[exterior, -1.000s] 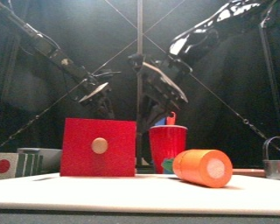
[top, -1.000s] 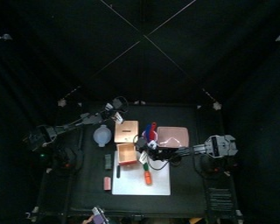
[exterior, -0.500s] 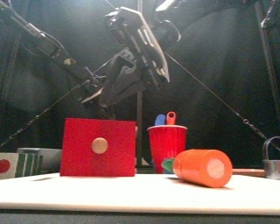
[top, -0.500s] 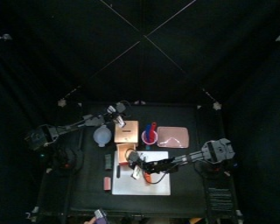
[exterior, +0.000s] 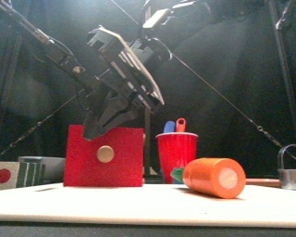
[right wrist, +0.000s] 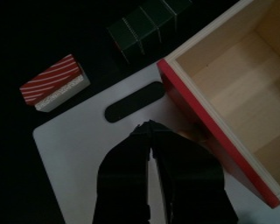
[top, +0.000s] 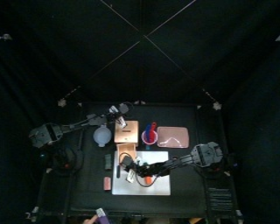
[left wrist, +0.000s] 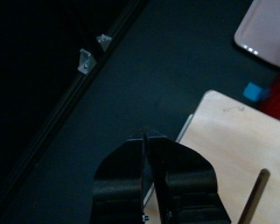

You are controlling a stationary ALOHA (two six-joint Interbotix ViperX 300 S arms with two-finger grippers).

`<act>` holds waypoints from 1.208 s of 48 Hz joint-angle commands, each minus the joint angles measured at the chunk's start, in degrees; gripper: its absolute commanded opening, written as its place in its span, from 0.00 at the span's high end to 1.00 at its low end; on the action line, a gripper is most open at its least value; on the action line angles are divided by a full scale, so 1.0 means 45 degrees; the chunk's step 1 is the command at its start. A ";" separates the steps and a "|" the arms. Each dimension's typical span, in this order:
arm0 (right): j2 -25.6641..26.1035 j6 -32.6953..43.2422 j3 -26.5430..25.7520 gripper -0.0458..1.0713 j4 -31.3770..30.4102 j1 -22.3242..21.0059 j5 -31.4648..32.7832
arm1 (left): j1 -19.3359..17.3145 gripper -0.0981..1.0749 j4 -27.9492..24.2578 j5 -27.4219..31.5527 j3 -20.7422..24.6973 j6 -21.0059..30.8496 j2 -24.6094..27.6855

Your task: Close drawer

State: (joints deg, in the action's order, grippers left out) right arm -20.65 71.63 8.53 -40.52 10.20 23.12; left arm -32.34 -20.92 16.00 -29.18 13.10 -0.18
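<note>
The drawer point(top: 129, 155) is a small wooden box pulled out of the pale tan cabinet point(top: 126, 131) toward the table's front. In the front view its red face with a pale knob point(exterior: 104, 155) stands upright. The right wrist view shows its open wooden inside point(right wrist: 238, 74). My right gripper point(top: 130, 166) is shut and empty, low at the drawer's front end, and hangs just over the red face point(exterior: 114, 125); in the right wrist view point(right wrist: 147, 131) its tips are beside the red edge. My left gripper point(top: 122, 111), shut point(left wrist: 149, 140), rests behind the cabinet point(left wrist: 230, 144).
A white board point(top: 152, 179) lies under and in front of the drawer. A red cup point(exterior: 178, 153) and a pinkish tray point(top: 174, 134) stand right of the cabinet. An orange cylinder point(exterior: 213, 176) lies near the front. A red striped block point(right wrist: 55, 80) lies beside the board.
My right arm has swung from beside the red cup across to the drawer's front end, over its red face. The left arm has barely moved.
</note>
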 commanded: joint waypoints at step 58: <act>-0.0762 0.0000 -0.1211 0.88 -0.0703 -0.0586 -0.0020 | 0.0000 0.57 0.4004 0.4121 0.2832 -0.6055 0.1992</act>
State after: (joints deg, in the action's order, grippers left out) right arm -25.22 71.63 4.66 -43.15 8.61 22.94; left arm -32.87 -2.90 34.37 -17.23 -14.24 9.32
